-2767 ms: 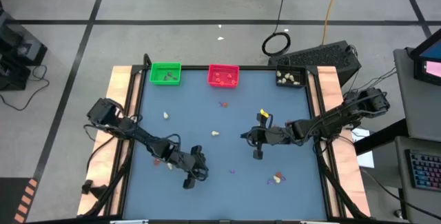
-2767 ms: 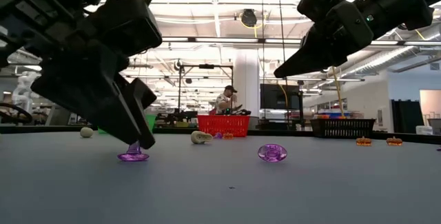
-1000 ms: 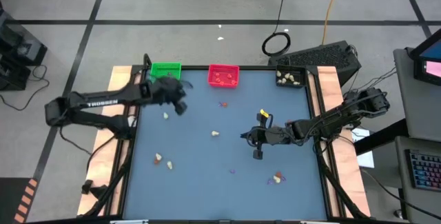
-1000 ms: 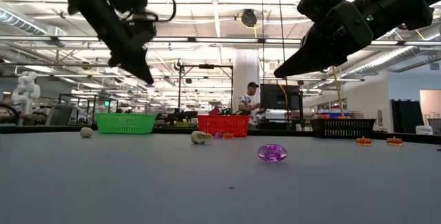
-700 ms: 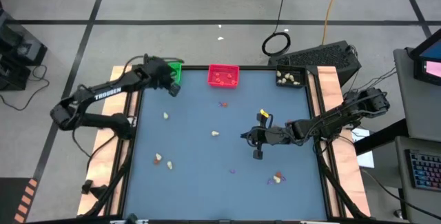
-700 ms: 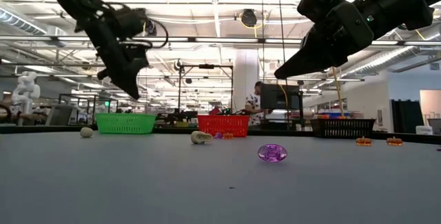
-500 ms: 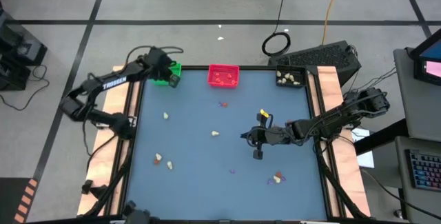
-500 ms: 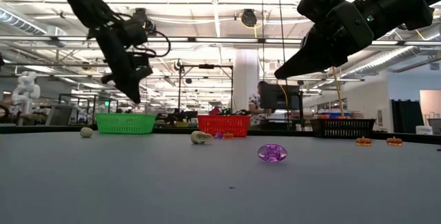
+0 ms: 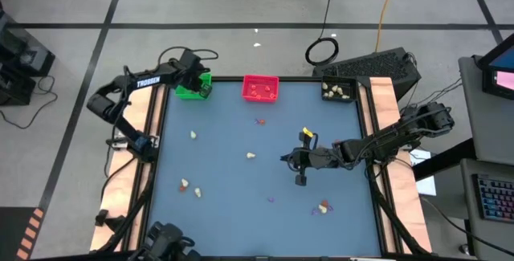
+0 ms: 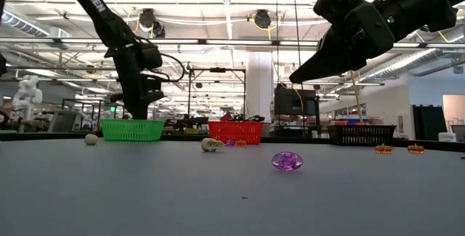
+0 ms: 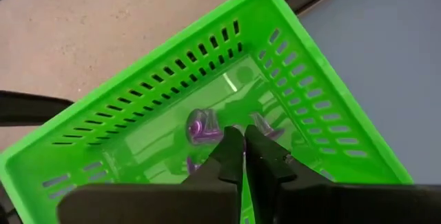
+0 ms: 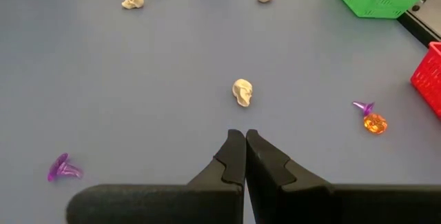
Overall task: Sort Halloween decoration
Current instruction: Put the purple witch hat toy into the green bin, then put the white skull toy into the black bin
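Left jaws point(image 11: 244, 140): pressed together, a purple piece between the tips; poised over the green tray point(image 9: 191, 86), likely because that tray takes the purple pieces.
Left arm: stretched to the counter's far left corner, so the tips hang straight above the tray's inside.
Green tray contents: purple trinkets point(image 11: 204, 126) lying on the tray floor, just beyond the fingertips.
Right jaws point(image 12: 244, 141): shut, empty; hanging above the counter point(image 9: 241, 181) right of centre, seemingly waiting.
Skull point(image 12: 242, 92): cream, on the counter just ahead of the right jaws; a likely next pick.
Red tray point(image 9: 260, 88): at the far edge beside the green one, holding orange bits; apparently the orange bin.
Black tray point(image 9: 338, 91): far right corner, holding cream pieces; apparently the cream bin.
Unsorted decorations: scattered loose across the counter. Cream pieces point(image 9: 184, 184) near the left front; one cream piece point(image 9: 193, 135) by the left edge; a purple and orange pair point(image 12: 370, 116) near the red tray; purple top point(image 10: 287, 160) close to the front.
Progress, judged: sorting partway done, each tray started, a good number of pieces left out.
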Controlling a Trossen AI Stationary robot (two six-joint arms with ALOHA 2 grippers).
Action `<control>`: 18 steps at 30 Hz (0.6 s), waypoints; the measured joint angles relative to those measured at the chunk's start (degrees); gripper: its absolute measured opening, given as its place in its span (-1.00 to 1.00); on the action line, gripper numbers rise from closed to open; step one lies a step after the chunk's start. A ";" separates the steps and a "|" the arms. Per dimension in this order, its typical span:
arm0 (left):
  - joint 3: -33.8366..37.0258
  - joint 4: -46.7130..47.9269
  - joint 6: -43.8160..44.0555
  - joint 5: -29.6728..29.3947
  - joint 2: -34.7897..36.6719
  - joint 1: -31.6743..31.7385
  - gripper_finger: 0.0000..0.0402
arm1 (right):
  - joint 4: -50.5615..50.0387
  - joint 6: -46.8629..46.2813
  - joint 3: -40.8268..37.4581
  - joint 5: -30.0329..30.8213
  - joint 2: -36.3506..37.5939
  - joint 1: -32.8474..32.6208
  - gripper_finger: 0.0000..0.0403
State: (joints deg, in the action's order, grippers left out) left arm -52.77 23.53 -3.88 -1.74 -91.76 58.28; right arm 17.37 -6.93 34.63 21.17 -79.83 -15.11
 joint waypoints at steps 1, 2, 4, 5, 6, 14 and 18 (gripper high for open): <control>0.00 -0.06 -0.04 -0.02 0.13 -0.02 -0.89 | 0.00 0.16 0.00 0.00 0.00 0.00 -1.00; 0.00 -0.02 -0.06 -0.07 0.42 -0.02 -0.84 | 0.00 0.37 0.00 0.00 -0.01 0.00 -1.00; 0.00 -0.08 -0.55 -0.09 1.39 -0.04 -0.73 | 0.00 0.53 -0.02 -0.02 -0.01 0.00 -1.00; 0.00 -0.02 -1.27 -0.03 1.90 -0.09 -0.67 | 0.00 0.53 -0.02 -0.02 0.00 0.00 -1.00; 0.00 0.26 -1.82 0.00 2.43 -0.17 -0.61 | 0.00 0.53 -0.02 -0.05 -0.02 0.00 -1.00; 0.02 5.65 -6.60 -1.56 9.40 -1.62 -0.47 | 0.00 1.63 -0.02 -0.42 0.00 0.26 -1.00; 0.02 6.23 -5.52 -1.67 14.81 -3.82 -0.65 | -0.02 1.63 -0.02 -0.51 0.00 0.86 -1.00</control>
State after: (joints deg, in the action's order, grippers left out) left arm -52.76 29.76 -9.40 -3.41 -76.96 54.46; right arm 17.34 -5.30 34.61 20.66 -79.83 -14.25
